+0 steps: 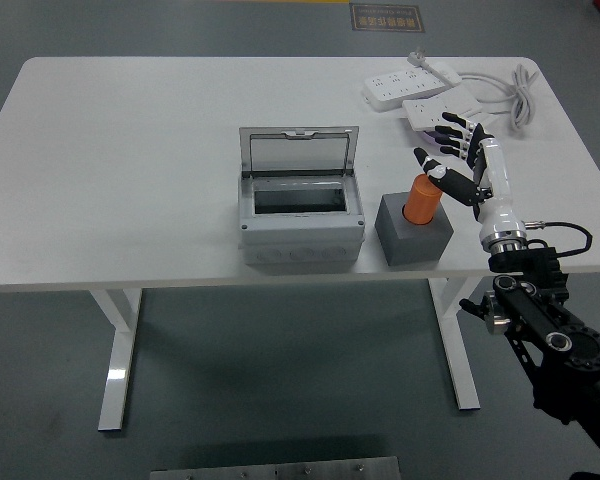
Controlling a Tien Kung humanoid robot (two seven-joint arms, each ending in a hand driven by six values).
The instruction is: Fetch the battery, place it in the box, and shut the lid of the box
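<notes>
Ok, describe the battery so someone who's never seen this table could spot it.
Start at the open grey box in the middle of the white table. Right of it sits a dark grey block; the battery stands upright in it, the only orange thing here.

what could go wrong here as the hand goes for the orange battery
The right hand is open beside the battery, which stands upright in a grey block; a sideways nudge may tip it or drag the block. The power strips lie right behind the hand, so their cables might snag.
</notes>
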